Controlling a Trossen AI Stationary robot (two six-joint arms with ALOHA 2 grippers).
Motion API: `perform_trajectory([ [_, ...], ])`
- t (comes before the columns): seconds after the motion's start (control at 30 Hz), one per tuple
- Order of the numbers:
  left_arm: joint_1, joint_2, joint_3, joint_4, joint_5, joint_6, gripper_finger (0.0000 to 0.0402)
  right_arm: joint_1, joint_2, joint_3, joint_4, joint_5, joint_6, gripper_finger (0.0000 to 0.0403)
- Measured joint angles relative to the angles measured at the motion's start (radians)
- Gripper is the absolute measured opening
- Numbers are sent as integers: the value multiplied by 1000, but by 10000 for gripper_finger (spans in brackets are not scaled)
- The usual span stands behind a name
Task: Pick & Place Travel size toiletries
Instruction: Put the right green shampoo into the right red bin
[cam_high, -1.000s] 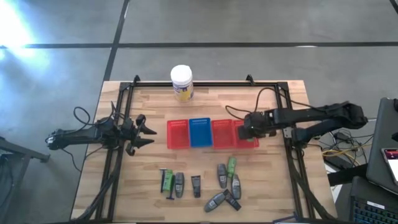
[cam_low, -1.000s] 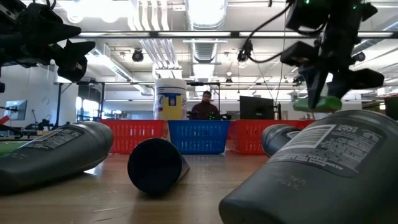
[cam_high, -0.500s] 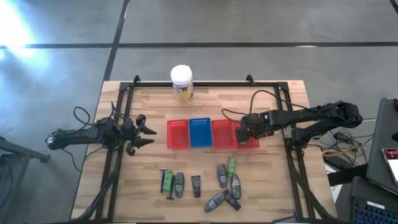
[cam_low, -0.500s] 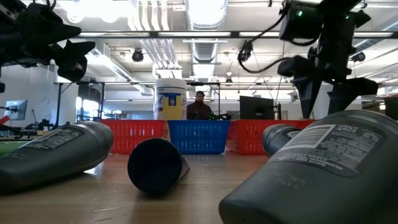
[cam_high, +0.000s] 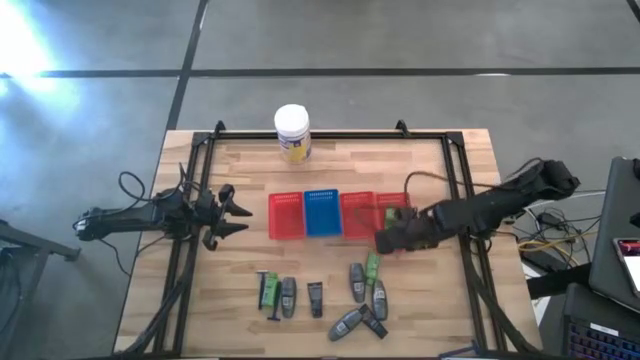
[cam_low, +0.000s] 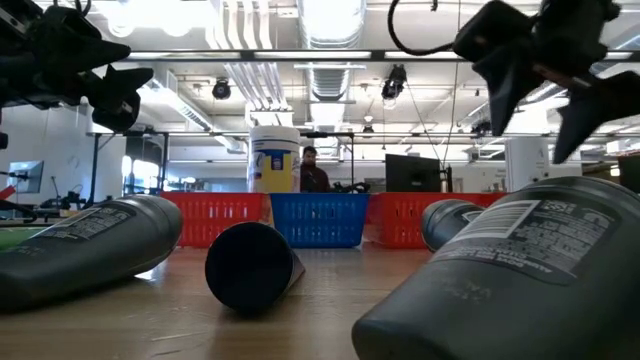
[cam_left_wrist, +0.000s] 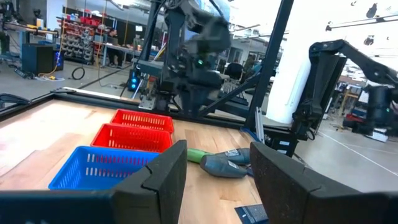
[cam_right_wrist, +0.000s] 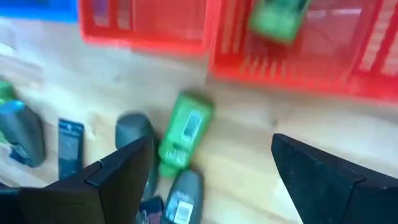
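Several travel size toiletries lie on their sides near the table's near edge: a green tube (cam_high: 372, 265), grey bottles (cam_high: 357, 282), a black one (cam_high: 315, 297) and a green one (cam_high: 267, 289). Another green tube (cam_high: 390, 213) lies in the rightmost red basket (cam_high: 403, 204). My right gripper (cam_high: 385, 240) is open and empty, above the table between that basket and the green tube (cam_right_wrist: 185, 134). The tube shows ahead of the right gripper (cam_right_wrist: 211, 186), and the basket's green tube (cam_right_wrist: 277, 18) farther off. My left gripper (cam_high: 228, 215) waits open at the table's left.
Two more baskets, red (cam_high: 285, 215) and blue (cam_high: 322, 213), and a third red one (cam_high: 357, 215) stand in a row mid-table. A large white jar (cam_high: 292, 133) stands at the far edge. A black frame (cam_high: 196, 190) runs round the table. A person (cam_low: 308, 172) shows in the room behind.
My right gripper has opened over the rightmost red basket and let go of a green tube, which now lies in that basket. The gripper has then gone toward the table's near edge and a little left, ending over the bare wood in front of the baskets.
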Motion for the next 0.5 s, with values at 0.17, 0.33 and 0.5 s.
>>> perform_trajectory([
  [0.17, 0, 1, 0, 0, 0, 0, 182, 51, 143, 27, 32, -29, 75, 308],
  [0.33, 0, 1, 0, -1, 0, 0, 182, 44, 292, 87, 83, -33, 60, 298],
  [0.5, 0, 1, 0, -3, 0, 0, 181, 30, 404, 139, 83, -38, 16, 303],
])
